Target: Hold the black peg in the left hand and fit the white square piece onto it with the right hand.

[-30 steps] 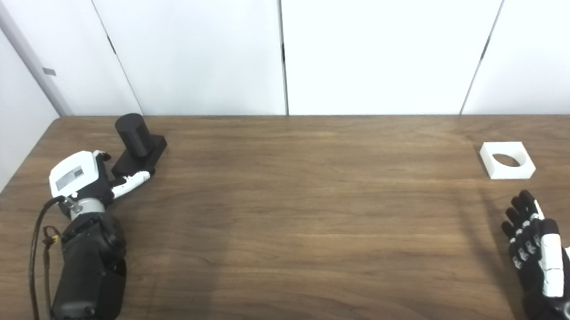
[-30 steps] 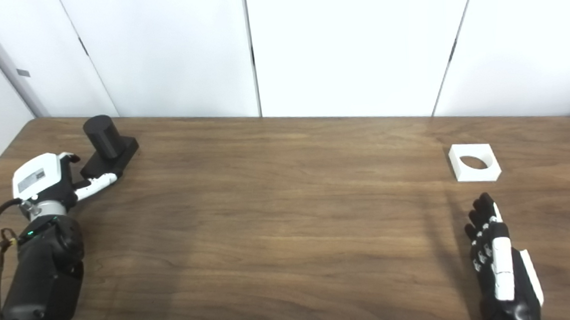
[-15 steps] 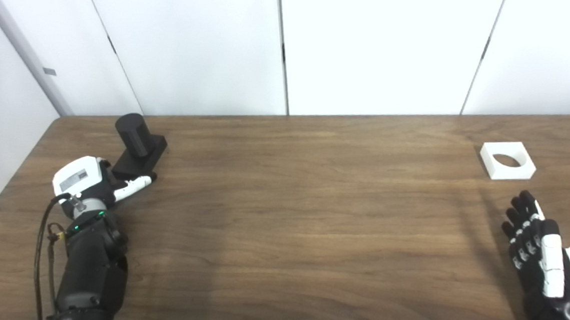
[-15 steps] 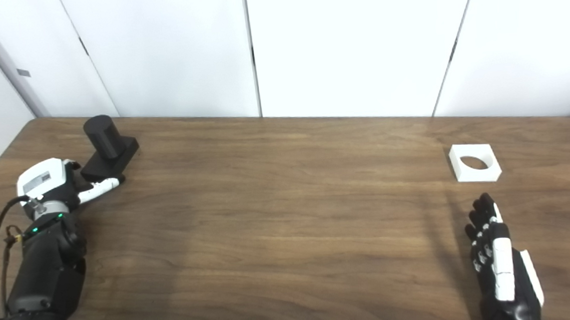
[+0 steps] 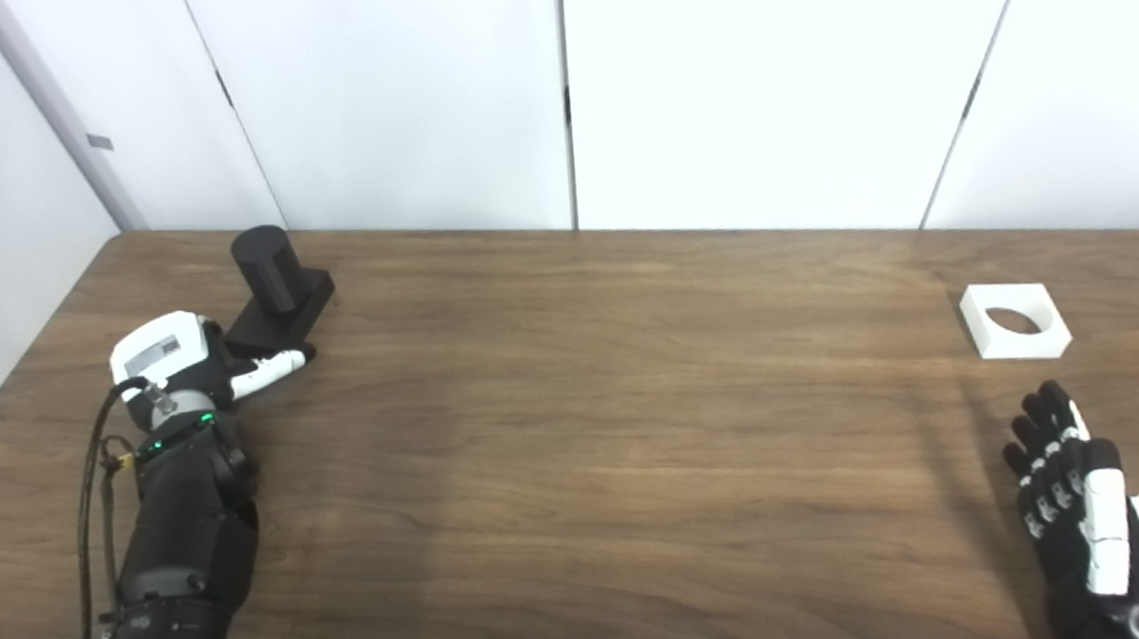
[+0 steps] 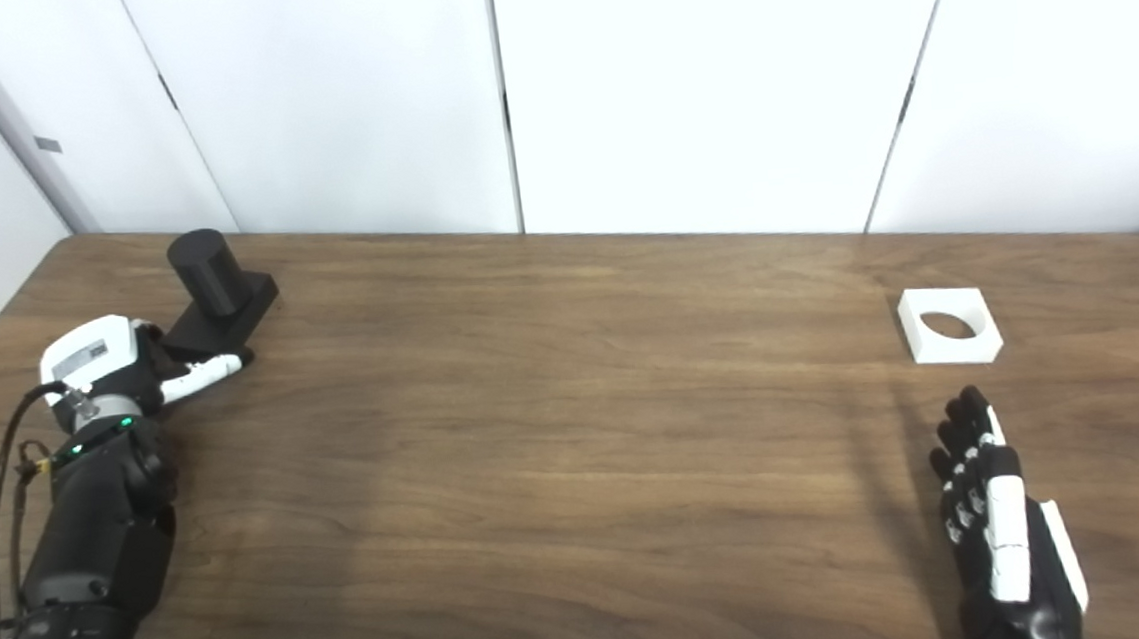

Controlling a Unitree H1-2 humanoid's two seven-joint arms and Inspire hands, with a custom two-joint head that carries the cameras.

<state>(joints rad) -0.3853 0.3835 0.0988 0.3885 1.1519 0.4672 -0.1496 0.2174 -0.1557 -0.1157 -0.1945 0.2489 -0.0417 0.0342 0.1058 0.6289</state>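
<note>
Left eye view: the black peg (image 5: 271, 285) sits at the surface's (image 5: 578, 439) far left. The left hand (image 5: 194, 361) touches its base, fingers apart. It looks hard; grab the base. The white square piece (image 5: 1014, 320) lies far right of it, the right hand (image 5: 1084, 509) nearby, flat and empty.

On the brown wooden table (image 5: 588, 438), the white-backed left hand (image 5: 193, 358) reaches the black cylindrical peg (image 5: 277, 290) on its base (grip unclear); the white square holed piece (image 5: 1014, 319) lies beyond the flat black-and-white right hand (image 5: 1079, 504).
</note>
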